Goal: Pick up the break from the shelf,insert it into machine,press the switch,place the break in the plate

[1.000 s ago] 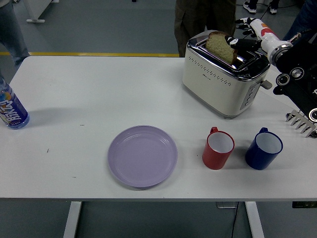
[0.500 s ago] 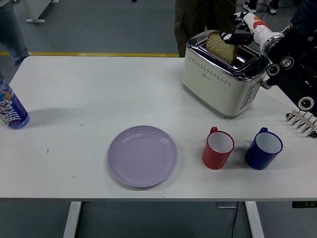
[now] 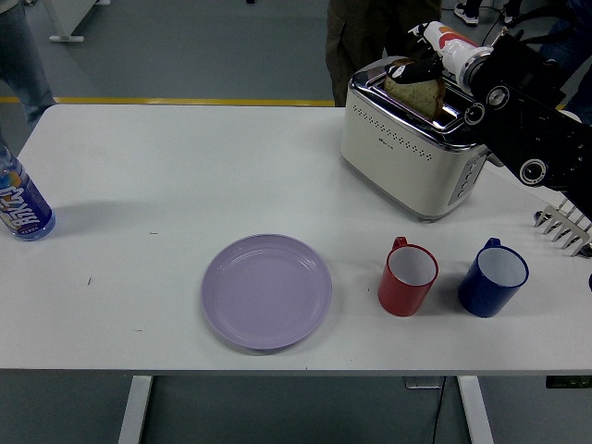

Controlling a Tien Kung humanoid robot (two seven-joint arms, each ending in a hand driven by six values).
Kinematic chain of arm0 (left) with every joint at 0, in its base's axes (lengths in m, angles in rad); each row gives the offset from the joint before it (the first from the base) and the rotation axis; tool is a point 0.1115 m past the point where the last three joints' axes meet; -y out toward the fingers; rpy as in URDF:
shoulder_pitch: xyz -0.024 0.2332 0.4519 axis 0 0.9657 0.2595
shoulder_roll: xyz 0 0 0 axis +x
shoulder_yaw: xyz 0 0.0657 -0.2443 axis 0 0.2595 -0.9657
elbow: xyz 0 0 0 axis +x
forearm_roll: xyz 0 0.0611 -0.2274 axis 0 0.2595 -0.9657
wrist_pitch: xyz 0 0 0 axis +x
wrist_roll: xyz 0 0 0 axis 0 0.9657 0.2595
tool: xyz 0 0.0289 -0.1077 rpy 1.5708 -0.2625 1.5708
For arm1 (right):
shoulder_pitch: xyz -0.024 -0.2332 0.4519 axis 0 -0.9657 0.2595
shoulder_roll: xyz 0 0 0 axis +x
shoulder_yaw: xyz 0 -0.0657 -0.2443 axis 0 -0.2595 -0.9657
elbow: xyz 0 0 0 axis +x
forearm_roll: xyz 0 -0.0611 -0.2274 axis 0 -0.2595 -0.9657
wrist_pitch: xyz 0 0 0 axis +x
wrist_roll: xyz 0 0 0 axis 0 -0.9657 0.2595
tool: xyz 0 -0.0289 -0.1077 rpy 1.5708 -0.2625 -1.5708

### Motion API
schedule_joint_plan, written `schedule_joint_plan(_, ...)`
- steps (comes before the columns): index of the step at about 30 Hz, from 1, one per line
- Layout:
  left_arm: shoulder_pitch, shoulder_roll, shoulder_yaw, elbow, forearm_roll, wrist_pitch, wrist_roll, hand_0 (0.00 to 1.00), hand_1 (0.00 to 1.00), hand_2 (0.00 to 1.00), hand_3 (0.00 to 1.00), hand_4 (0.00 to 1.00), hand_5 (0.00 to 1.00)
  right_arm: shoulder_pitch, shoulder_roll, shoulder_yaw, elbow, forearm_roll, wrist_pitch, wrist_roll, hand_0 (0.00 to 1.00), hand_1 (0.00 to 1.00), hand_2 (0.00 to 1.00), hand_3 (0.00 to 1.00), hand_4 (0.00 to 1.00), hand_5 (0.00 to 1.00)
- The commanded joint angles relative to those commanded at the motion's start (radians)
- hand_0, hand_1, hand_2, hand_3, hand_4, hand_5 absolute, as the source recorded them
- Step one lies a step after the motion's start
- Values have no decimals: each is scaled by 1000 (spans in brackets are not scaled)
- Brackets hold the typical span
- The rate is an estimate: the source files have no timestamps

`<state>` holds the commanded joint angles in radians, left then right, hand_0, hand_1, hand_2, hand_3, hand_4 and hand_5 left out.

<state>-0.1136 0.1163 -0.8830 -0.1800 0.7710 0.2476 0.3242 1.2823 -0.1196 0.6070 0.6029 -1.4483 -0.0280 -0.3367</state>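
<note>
A slice of bread (image 3: 413,92) stands on end in the top slot of the cream toaster (image 3: 398,148) at the back right of the table, its upper half sticking out. My right hand (image 3: 416,67) reaches in from the right, and its black fingers curl over the top edge of the slice. The black forearm crosses above the toaster's right end and hides part of it. The lilac plate (image 3: 266,290) lies bare near the front middle of the table. My left arm does not show.
A red mug (image 3: 408,276) and a blue mug (image 3: 493,277) stand in front of the toaster. A metal rack (image 3: 564,228) sits at the right edge, a blue bottle (image 3: 20,205) at the left edge. A person (image 3: 370,32) stands behind the toaster.
My right arm has swung left over the toaster's end. The fingers moved from the slice's right side onto its top edge, and the slice sits as high as before.
</note>
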Motion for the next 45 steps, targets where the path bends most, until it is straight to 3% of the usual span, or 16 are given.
schedule_joint_plan(24,-6,3,14,0,-1,2,-1,641,484,458,556,367,817,75,72,-103,-191,6,29,-8,784,697,733,814,717,398)
schedule_joint_plan(37,-1,3,12,0,9,1,2,641,483,456,556,368,819,92,111,-146,-243,23,33,-11,742,663,707,800,717,388)
schedule_joint_plan(38,-1,3,13,0,9,1,2,641,483,457,556,368,817,93,114,-149,-247,24,33,-12,694,639,691,788,716,387)
schedule_joint_plan(43,-4,4,18,0,4,2,1,641,483,457,556,368,817,100,120,-165,-262,30,35,-13,694,639,691,788,716,387)
schedule_joint_plan(44,-5,4,19,0,3,2,0,641,483,456,556,369,819,101,120,-169,-266,32,35,-14,616,593,666,775,715,385)
schedule_joint_plan(45,-6,4,21,0,2,2,0,641,483,456,556,369,819,103,120,-172,-269,34,35,-14,616,593,666,775,715,385)
